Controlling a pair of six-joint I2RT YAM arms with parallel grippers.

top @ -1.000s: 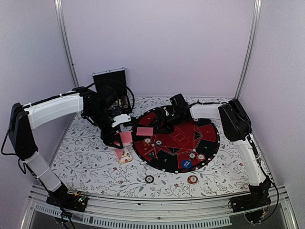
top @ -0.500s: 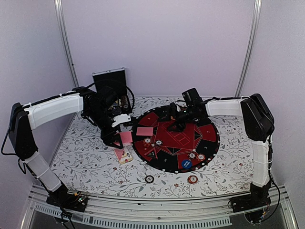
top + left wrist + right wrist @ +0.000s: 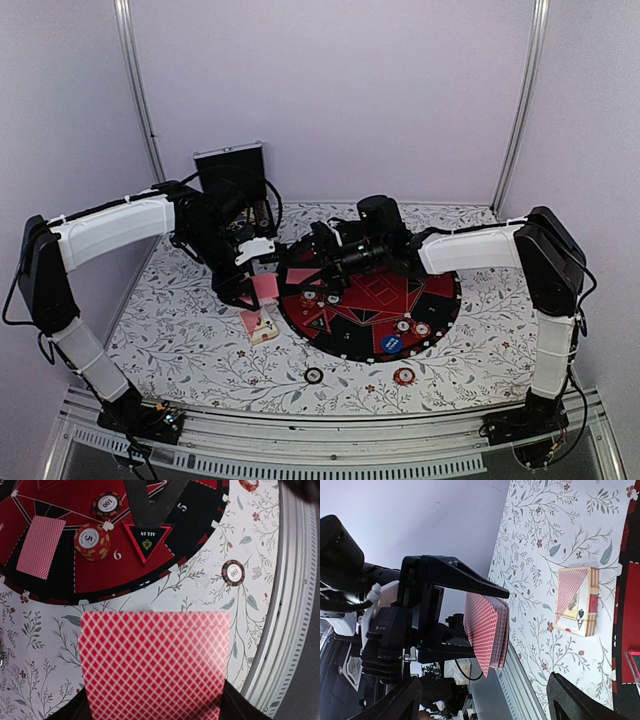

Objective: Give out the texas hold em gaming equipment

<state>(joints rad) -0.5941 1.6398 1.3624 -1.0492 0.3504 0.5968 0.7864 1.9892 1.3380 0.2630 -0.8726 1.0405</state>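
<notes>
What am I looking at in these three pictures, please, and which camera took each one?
These are two robot arms bolted at the near edge of a flowered table. The wide picture comes from a fixed camera above and behind them; the other two come from a camera on each wrist. The left gripper is shut on a deck of red-backed cards, off the table. The right gripper is open and empty, facing that deck. A round black-and-red mat carries one face-down card and several chips. Beside it lie a card box, a dark chip and an orange-red chip; a black case stands at the back.
</notes>
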